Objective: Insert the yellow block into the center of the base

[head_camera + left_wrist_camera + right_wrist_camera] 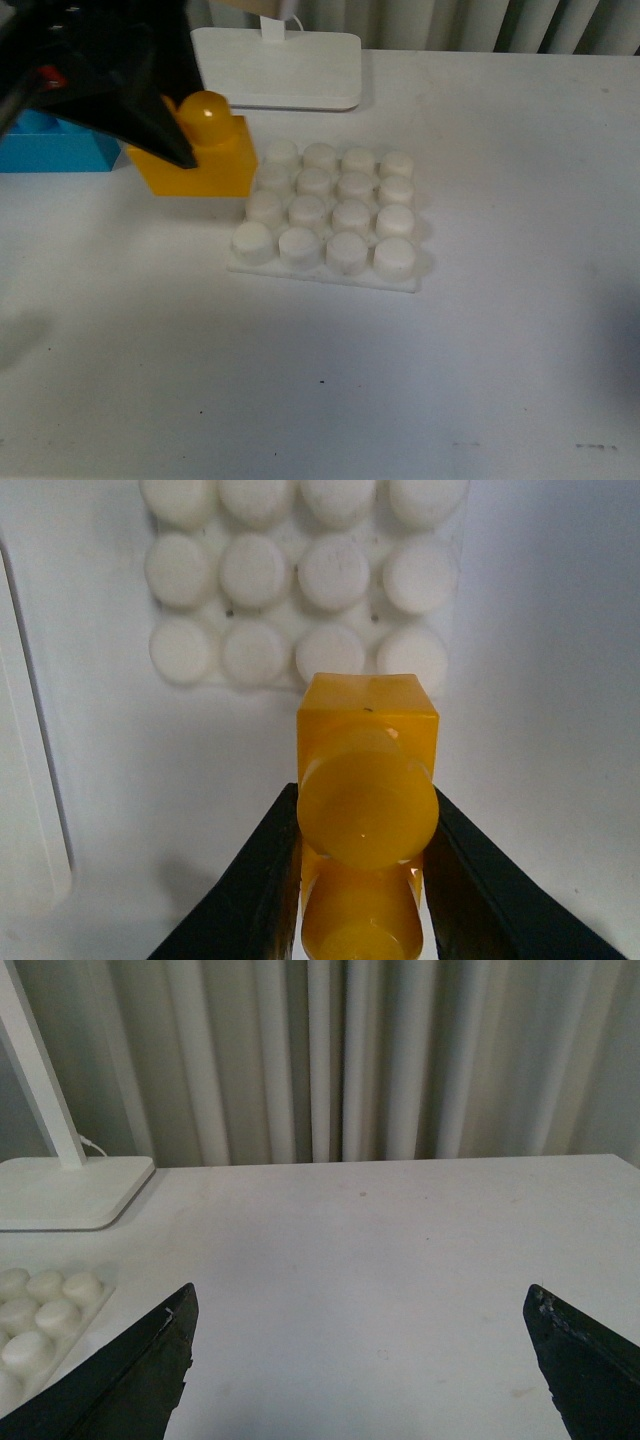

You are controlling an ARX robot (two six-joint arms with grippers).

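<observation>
The left gripper is narrowed onto the yellow block, its two black fingers pressed flat against the block's opposite long sides. In the front view the dark gripper covers one end of the block, leaving a single rounded stud showing. The block is glossy, yellow-orange plastic, boxy with smooth faces and domed studs. It sits just beside the base, at the base's far left corner, and is not over it. Whether it rests on the table or hangs just above it cannot be told.

The base is a flat, matte white square plate with sixteen round, low studs in four rows; all are bare.

The right gripper is spread wide, holding nothing, with the base's edge off to one side of it.

Beyond the base lies a smooth white slab. Further from the base than the block, a blue brick shows partly behind the gripper.
</observation>
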